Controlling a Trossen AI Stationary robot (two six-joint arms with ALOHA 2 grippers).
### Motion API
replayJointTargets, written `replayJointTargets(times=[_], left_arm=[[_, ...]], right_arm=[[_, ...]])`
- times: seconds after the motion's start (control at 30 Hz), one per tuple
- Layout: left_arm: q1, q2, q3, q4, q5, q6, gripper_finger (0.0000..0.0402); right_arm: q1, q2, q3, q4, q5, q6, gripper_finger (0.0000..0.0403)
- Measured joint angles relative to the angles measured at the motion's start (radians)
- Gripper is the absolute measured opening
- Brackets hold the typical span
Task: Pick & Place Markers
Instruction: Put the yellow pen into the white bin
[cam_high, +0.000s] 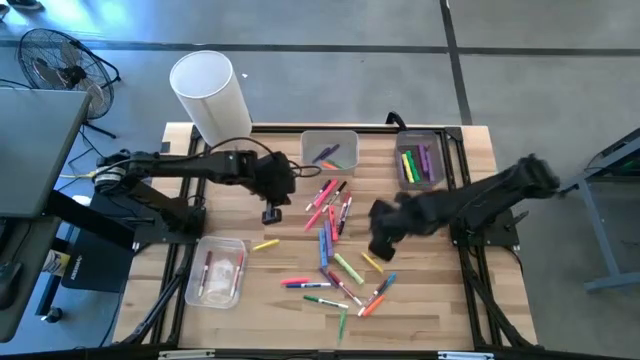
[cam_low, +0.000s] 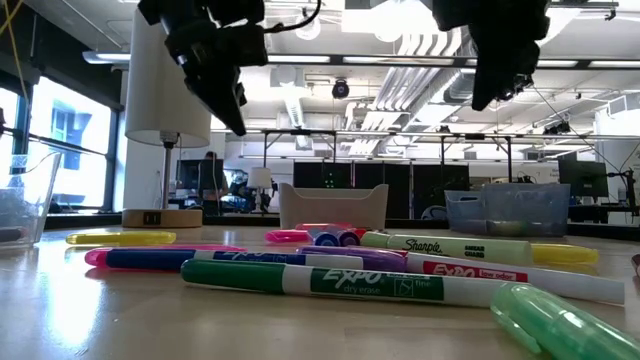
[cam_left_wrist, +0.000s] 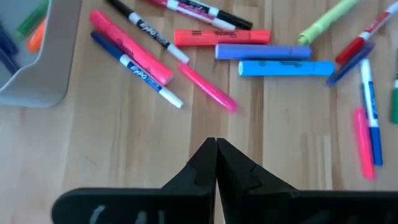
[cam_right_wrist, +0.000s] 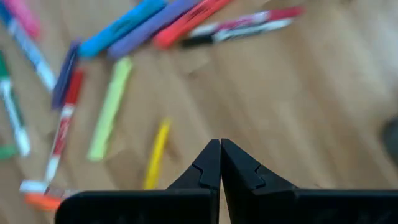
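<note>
On the wooden surface (cam_high: 430, 300), mid-span: loose markers (cam_high: 335, 250) scattered in a rough heap, pink, red, blue, green, purple, some white-barrelled. One yellow marker (cam_high: 265, 244) lies apart, toward the left.

Left gripper (cam_high: 272, 213) hangs above bare wood just left of the heap, jaws pressed together, holding nothing. Right gripper (cam_high: 382, 249) hovers over the heap's right edge, jaws likewise closed and empty; a yellow marker (cam_right_wrist: 156, 153) lies on the wood just ahead of it.

Around: two clear bins at the back edge, the middle bin (cam_high: 330, 150) and the right bin (cam_high: 420, 160), each with a few markers in it. A third bin (cam_high: 217, 271) sits at front left, with a couple of markers inside. A white cylinder (cam_high: 210, 95) stands at the back left corner. A fan (cam_high: 55, 62) is on the floor beyond.
</note>
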Motion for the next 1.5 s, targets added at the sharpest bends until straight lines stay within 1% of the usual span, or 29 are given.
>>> replayJointTargets(times=[0.07,0.2,0.27,0.37,0.53,0.63,0.7,0.83,1.0,1.1,1.13,1.23,1.27,1.33,1.4,1.5], left_arm=[[0.014,0.000,0.001,-0.021,0.015,0.022,0.0000],[0.031,0.000,0.000,-0.083,0.025,0.063,0.0000],[0.031,0.000,0.000,-0.105,0.024,0.079,0.0000],[0.030,0.000,0.000,-0.107,0.025,0.086,0.0000],[0.036,0.000,0.000,-0.150,0.022,0.110,0.0000],[0.045,0.000,0.000,-0.150,0.027,0.115,0.0000],[0.057,0.000,0.000,-0.151,0.028,0.121,0.0000],[0.081,0.000,0.000,-0.152,0.036,0.131,0.0000],[0.103,0.000,0.000,-0.164,0.064,0.132,0.0000],[0.102,0.000,0.000,-0.173,0.064,0.132,0.0000],[0.102,0.000,0.000,-0.174,0.066,0.133,0.0000],[0.100,0.000,0.001,-0.175,0.077,0.132,0.0000],[0.100,0.000,0.001,-0.176,0.077,0.132,0.0000],[0.100,0.000,0.001,-0.174,0.077,0.131,0.0000],[0.100,0.000,0.001,-0.174,0.080,0.128,0.0000],[0.100,0.000,0.001,-0.172,0.081,0.127,0.0000]], right_arm=[[0.046,0.072,0.033,0.001,-0.025,0.019,0.0000],[0.113,0.186,0.074,0.001,-0.039,0.191,0.0010],[0.140,0.229,0.085,0.007,-0.076,0.250,0.0025],[0.177,0.280,0.085,0.025,-0.118,0.331,0.0059],[0.213,0.343,0.085,0.041,-0.100,0.411,0.0115],[0.207,0.370,0.083,0.044,-0.074,0.419,0.0135],[0.196,0.386,0.084,0.048,-0.068,0.419,0.0141],[0.165,0.434,0.084,0.063,-0.079,0.401,0.0139],[0.122,0.502,0.080,0.116,-0.174,0.341,0.0126],[0.109,0.518,0.052,0.155,-0.198,0.331,0.0107],[0.104,0.517,0.036,0.179,-0.206,0.329,0.0096],[0.101,0.502,-0.015,0.254,-0.208,0.313,0.0040],[0.100,0.494,-0.029,0.270,-0.210,0.310,0.0028],[0.100,0.487,-0.042,0.281,-0.204,0.311,0.0027],[0.100,0.472,-0.048,0.256,-0.185,0.311,0.0029],[0.099,0.414,-0.056,0.225,-0.162,0.311,0.0029]])
